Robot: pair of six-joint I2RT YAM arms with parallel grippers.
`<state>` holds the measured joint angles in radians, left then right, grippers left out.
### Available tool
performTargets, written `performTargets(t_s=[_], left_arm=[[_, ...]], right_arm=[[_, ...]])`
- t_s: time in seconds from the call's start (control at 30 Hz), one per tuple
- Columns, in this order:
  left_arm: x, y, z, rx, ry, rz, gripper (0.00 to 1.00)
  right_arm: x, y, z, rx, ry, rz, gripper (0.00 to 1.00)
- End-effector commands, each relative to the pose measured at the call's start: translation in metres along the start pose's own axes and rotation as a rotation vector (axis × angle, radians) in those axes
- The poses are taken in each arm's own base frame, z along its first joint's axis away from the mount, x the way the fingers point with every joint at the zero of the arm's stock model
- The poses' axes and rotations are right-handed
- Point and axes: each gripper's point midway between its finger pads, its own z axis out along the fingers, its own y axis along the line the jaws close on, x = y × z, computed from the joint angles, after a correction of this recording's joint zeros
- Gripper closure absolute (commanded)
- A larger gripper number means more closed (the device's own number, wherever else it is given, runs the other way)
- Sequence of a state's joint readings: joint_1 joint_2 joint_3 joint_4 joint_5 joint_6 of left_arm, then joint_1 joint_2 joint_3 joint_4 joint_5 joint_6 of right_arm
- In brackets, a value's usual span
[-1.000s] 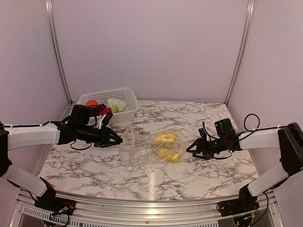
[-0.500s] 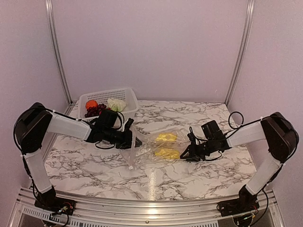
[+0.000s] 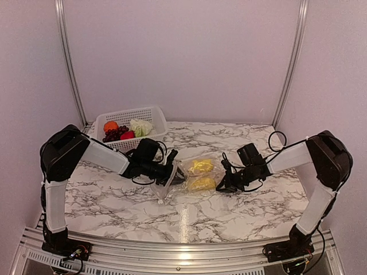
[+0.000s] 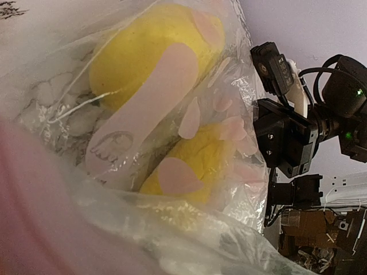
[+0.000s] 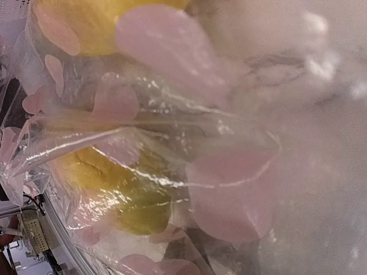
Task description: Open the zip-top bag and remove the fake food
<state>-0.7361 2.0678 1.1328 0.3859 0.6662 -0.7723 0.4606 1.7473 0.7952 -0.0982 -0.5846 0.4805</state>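
The clear zip-top bag (image 3: 172, 184) lies crumpled on the marble table (image 3: 229, 217), mouth to the left. Two yellow pieces of fake food (image 3: 200, 166) (image 3: 201, 184) are inside it. My left gripper (image 3: 176, 173) is pushed into the bag's mouth; plastic film hides its fingers in the left wrist view, where the yellow pieces (image 4: 149, 51) (image 4: 195, 166) loom close. My right gripper (image 3: 219, 185) is shut on the bag's right end, and film (image 5: 172, 103) over a yellow piece (image 5: 114, 189) fills the right wrist view.
A white mesh basket (image 3: 150, 112) stands at the back left holding an orange, dark grapes, a red piece and a pale green-white piece. Metal posts (image 3: 67, 57) rise along the walls. The right arm's wrist (image 4: 287, 137) shows beyond the bag.
Both arms have moved inward to the bag. The left gripper went from beside the mouth into it. The right gripper reached the bag's right end and shut.
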Motion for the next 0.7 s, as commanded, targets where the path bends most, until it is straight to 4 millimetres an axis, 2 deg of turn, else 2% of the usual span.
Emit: performTargets(t_s=[0.0,0.17,0.23,0.3,0.5,0.6,0.67], left_arm=[[0.009,-0.005,0.014,0.040,0.045,0.044,0.61],[0.019,-0.004,0.024,0.058,0.086,0.044,0.56],[0.022,-0.008,0.026,0.075,0.098,0.055,0.61],[0.023,-0.023,0.022,0.140,0.104,0.067,0.68],[0.024,-0.067,-0.007,0.259,0.081,0.151,0.86],[0.027,-0.085,-0.029,0.298,0.059,0.189,0.89],[0.030,-0.090,-0.042,0.306,0.044,0.198,0.91]], right_arm=[[0.016,-0.005,0.011,0.022,0.071,-0.009,1.00],[0.015,-0.002,0.014,0.010,0.079,-0.017,1.00],[0.013,-0.001,0.014,0.010,0.078,-0.018,1.00],[0.013,-0.001,0.014,0.013,0.078,-0.021,1.00],[0.015,-0.002,0.012,0.016,0.078,-0.018,1.00],[0.017,-0.003,0.010,0.025,0.078,-0.020,1.00],[0.020,-0.005,0.009,0.032,0.077,-0.018,1.00]])
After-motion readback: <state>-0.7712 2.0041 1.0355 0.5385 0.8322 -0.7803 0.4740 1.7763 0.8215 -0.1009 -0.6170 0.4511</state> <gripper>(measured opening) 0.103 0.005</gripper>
